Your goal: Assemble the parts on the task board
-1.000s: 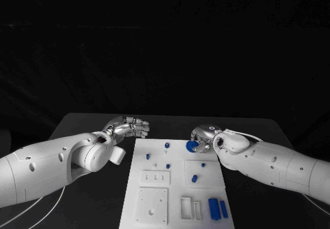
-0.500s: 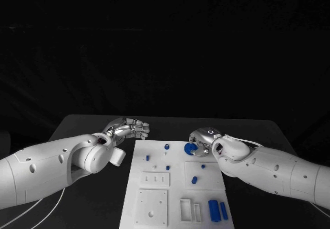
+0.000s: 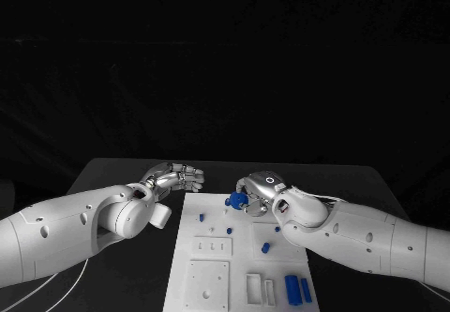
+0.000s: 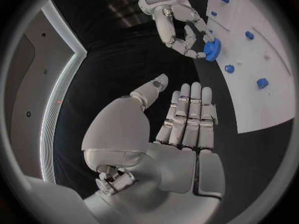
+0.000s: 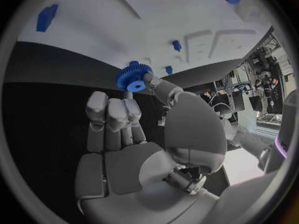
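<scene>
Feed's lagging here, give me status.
Right hand holds blue gear over task board. Left hand open, off board. Nothing in the way.

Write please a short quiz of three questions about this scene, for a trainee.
1. True or false: the left hand holds a blue part.
2. What does the right hand hold? A) a gear B) a bar C) nothing
3. Fill in: the two blue bars lie at the board's near ____ corner, seen from the head.

Key: 1 false, its fingers are empty beside the board. 2 A, the gear is pinched over the board's far end. 3 right.
</scene>
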